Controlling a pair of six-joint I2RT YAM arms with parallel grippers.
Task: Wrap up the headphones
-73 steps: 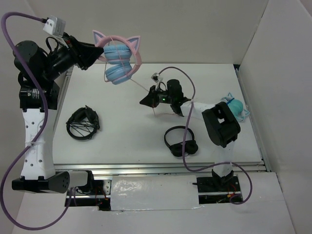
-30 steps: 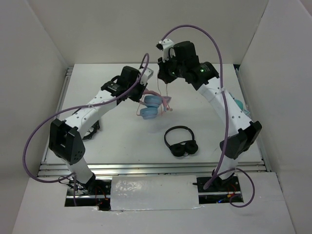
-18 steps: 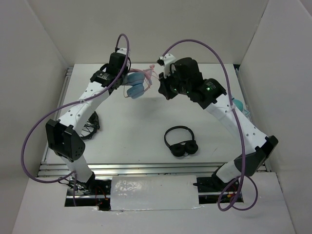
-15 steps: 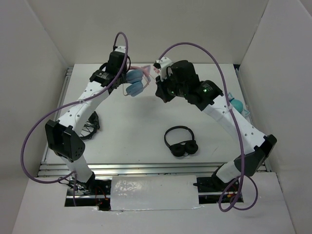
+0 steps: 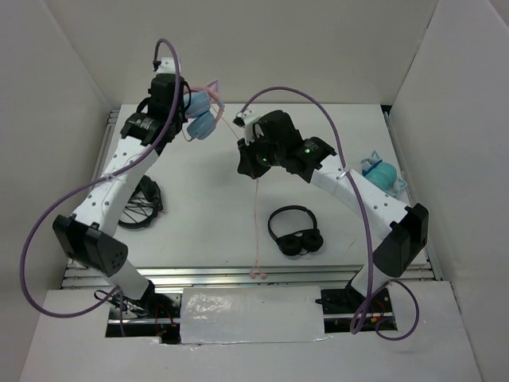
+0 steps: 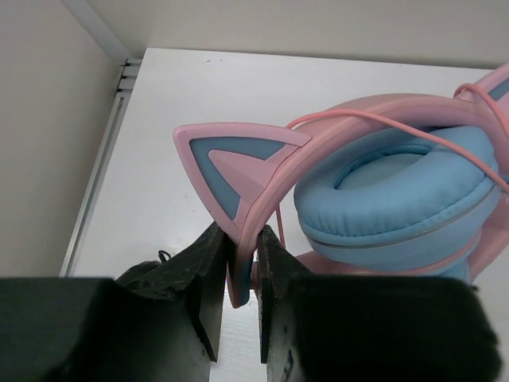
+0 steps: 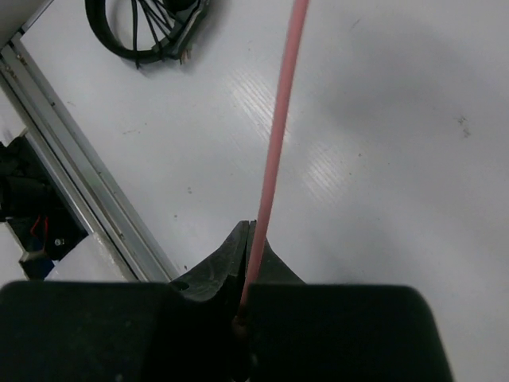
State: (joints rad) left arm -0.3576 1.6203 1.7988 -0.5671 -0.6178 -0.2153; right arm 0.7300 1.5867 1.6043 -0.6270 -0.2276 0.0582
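Left fingers (image 5: 181,105) clamp tight on the band of the pink cat-ear headphones with blue cups (image 5: 200,119), held above the far-left corner of the white counter (image 5: 199,223). Right fingers (image 5: 253,165) pinch their thin pink cable (image 5: 255,227), which hangs down.

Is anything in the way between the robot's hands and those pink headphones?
Nothing visible. The left hand grips the headphones directly, fingers closed on the pink band, and the right hand pinches their cable.
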